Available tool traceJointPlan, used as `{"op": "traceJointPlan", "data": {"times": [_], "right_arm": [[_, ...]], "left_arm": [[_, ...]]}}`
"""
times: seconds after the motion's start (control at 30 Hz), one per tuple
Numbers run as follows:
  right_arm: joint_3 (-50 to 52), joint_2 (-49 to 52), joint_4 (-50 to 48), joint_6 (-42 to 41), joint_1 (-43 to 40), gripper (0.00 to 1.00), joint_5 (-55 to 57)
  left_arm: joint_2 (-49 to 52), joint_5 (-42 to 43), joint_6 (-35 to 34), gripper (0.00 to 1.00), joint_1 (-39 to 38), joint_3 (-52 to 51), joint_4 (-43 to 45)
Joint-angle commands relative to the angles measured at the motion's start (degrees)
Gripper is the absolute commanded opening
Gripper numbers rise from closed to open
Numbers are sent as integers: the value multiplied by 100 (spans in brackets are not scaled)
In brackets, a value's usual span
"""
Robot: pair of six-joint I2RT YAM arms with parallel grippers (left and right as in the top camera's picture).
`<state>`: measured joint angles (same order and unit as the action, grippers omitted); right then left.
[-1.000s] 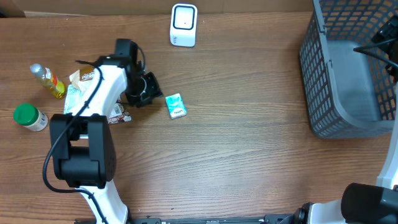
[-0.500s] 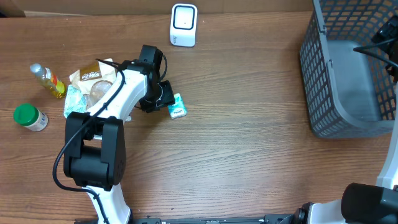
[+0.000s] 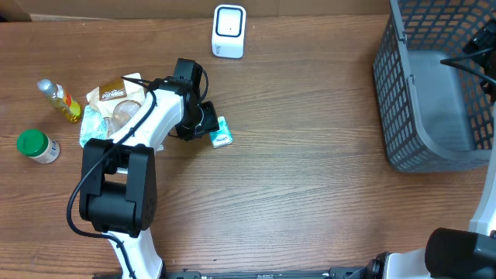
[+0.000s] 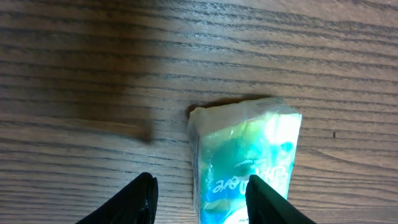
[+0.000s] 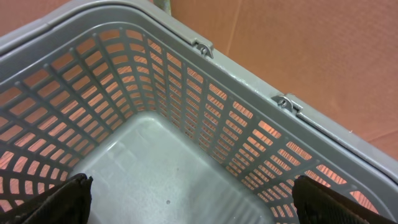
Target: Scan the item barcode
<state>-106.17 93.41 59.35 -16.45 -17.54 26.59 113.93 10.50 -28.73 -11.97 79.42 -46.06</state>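
Step as I read it: pick-up approach. Left gripper point(image 4: 202, 194) hung part-open over teal tissue pack point(image 4: 245, 149), left of centre overhead; one finger overlapped pack, no grip. Next: straddle, close, carry to white scanner point(image 3: 229, 31). Right gripper point(image 5: 193, 196) gaped, empty, over basket point(image 5: 186, 93).

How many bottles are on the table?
2. A yellow-liquid bottle lies at the table's far left, and a green-capped bottle lies next to it, nearer the robot's side. The left arm may hide others.

Left claw point(image 4: 199, 182) low, jaws part-open, right claw point(image 5: 191, 182) apparently spread wide
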Motion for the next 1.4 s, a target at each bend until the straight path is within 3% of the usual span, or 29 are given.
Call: {"op": "traceJointPlan", "data": {"times": [0.0,0.5,0.67,0.83,0.9,0.97,1.0,1.1,1.37], "right_arm": [[-31,-7,-26,24,0,100,81],[-31,-7,-26,22,0,100,81],[-31,-7,-26,24,0,100,81],[-31,-7,-26,24,0,100,81],[-31,-7,-26,24,0,100,81],[-31,-7,-26,24,0,100,81],[-31,-7,-26,22,0,100,81],[-31,-7,-26,24,0,100,81],[-31,-7,-26,24,0,100,81]], "left_arm": [[116,92,42,49,-59,-59,-13],[472,107,26,49,-164,-214,319],[793,-116,26,44,-258,-214,297],[1016,-175,26,22,-295,-214,221],[1008,-166,48,20,-258,-210,151],[992,-83,46,6,-188,-177,92],[992,42,48,4,-138,-157,83],[968,1097,479,4,96,-96,136],[960,6738,2736,4,1034,4,544]]}}
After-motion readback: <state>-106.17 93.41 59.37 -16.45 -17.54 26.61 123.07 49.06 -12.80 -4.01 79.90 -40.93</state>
